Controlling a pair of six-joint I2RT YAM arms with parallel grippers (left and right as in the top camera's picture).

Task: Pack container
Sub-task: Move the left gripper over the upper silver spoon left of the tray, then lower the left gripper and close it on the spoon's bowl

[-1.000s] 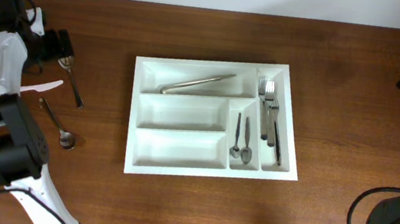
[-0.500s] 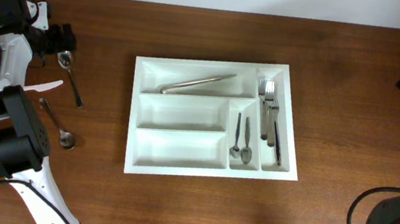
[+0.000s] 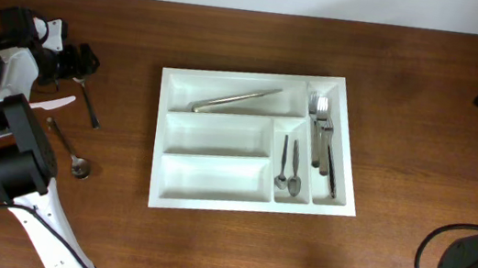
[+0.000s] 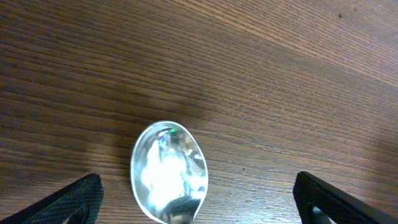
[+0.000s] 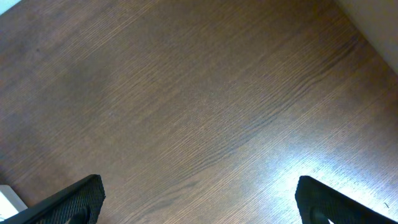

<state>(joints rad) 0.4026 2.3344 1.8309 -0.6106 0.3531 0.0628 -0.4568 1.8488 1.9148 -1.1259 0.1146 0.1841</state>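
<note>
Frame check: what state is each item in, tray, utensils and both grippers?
White plastic cutlery tray: partly packed, two wide compartments empty.
Metal tongs: in far wide compartment.
Two small spoons: in short narrow compartment.
Metal forks: in long narrow compartment.
Metal spoon: on table, ungrasped.
Left gripper: open, over that spoon.
Right gripper: open, holding nothing.
Second loose spoon, white plastic utensil: on table.

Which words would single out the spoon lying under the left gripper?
Left of the white tray, three utensils lie loose on the wooden table. The one meant is the metal spoon farthest back, its bowl under the open left gripper. Its neighbours, a white knife and a second spoon, lie nearer the front.
</note>
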